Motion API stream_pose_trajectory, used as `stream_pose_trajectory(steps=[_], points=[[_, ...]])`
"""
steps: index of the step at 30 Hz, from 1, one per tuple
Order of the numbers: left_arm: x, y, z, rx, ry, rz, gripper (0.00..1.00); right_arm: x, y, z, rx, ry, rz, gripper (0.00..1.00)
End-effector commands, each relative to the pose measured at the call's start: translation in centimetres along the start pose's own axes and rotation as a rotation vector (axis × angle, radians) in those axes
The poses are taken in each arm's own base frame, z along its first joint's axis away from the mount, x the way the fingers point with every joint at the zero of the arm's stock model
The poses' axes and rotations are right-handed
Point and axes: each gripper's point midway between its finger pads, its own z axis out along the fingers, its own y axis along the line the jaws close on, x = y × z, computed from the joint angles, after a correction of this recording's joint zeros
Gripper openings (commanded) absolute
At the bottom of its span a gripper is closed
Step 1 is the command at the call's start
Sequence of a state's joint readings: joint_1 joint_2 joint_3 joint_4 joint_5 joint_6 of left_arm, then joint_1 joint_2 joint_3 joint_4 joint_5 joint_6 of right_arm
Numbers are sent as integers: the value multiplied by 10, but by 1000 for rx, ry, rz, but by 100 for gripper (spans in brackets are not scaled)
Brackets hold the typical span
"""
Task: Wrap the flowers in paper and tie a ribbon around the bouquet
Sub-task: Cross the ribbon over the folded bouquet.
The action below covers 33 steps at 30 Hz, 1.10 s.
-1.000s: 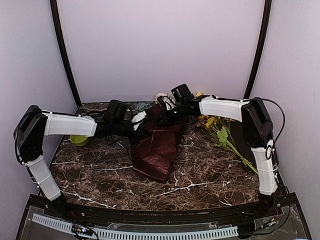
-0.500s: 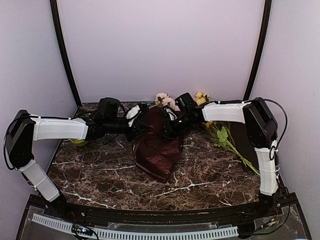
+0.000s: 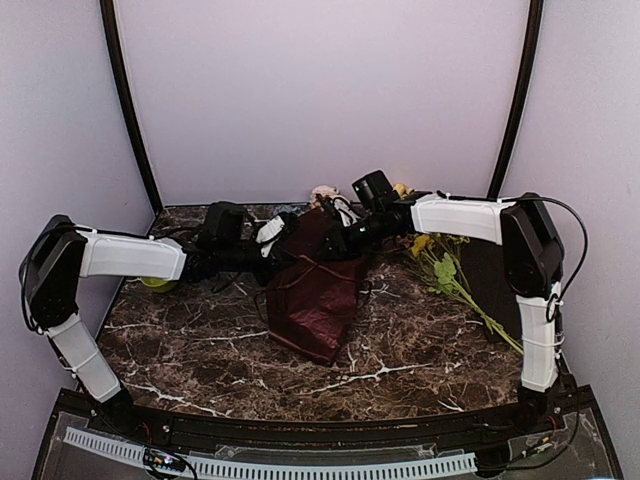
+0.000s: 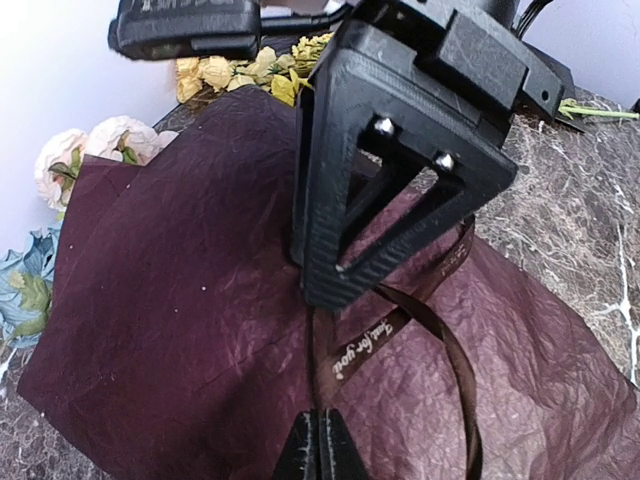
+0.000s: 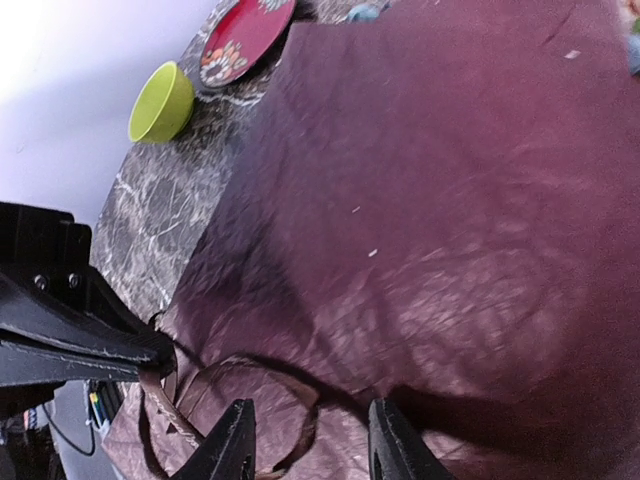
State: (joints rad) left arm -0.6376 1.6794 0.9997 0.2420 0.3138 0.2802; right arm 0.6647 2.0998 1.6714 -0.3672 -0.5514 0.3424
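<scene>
The bouquet lies on the marble table, sheathed in crinkled burgundy paper. Pink and white flowers poke out at its far end. A thin brown ribbon with printed lettering loops over the paper. My left gripper is shut on one strand of the ribbon. My right gripper hangs just above the paper, open, with a ribbon loop lying loose below its spread fingers. In the left wrist view the right gripper's black body looms close ahead.
Yellow-blossomed stems lie to the right of the bouquet. A green bowl and a red plate sit at the far left. A dark flat sheet lies by the right arm.
The right gripper's jaws have spread apart and let go of the ribbon. Both grippers shifted slightly over the bouquet's upper end; the left stays shut on its strand.
</scene>
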Motion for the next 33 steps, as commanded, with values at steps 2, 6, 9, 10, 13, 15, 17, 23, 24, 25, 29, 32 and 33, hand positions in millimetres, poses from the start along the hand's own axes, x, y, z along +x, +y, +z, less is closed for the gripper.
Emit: stream_pose_trajectory(steps=[2, 6, 9, 10, 13, 15, 17, 23, 24, 25, 29, 32, 33], points=[[-19, 15, 3, -56, -42, 1, 0, -32, -2, -26, 92, -107, 2, 39], [-18, 19, 6, -76, -35, 5, 0, -27, -5, -38, 132, -139, 8, 39], [-17, 20, 7, -80, -33, 7, 0, -21, -8, -42, 160, -133, 1, 41], [-17, 21, 8, -86, -30, 8, 0, -20, -9, -44, 171, -131, 3, 42], [-13, 23, 10, -95, -15, 6, 0, -20, -5, -52, 206, -158, 10, 40], [-11, 23, 10, -92, -12, 5, 0, -24, 2, -61, 269, -214, -15, 37], [-9, 24, 11, -97, -11, 4, 0, -22, 16, -64, 308, -262, -51, 35], [0, 23, 11, -97, 4, -12, 0, 12, 67, -37, 285, -264, -142, 25], [1, 23, 11, -100, 7, -14, 0, 19, 75, -28, 250, -245, -157, 25], [2, 24, 11, -103, 8, -18, 0, 27, 82, -20, 226, -222, -169, 24], [4, 23, 11, -96, 6, -25, 0, 52, 102, 15, 182, -147, -208, 23], [5, 23, 11, -100, 8, -30, 0, 61, 115, 33, 223, -118, -276, 29], [6, 23, 11, -99, 8, -33, 0, 64, 117, 36, 255, -106, -299, 29]])
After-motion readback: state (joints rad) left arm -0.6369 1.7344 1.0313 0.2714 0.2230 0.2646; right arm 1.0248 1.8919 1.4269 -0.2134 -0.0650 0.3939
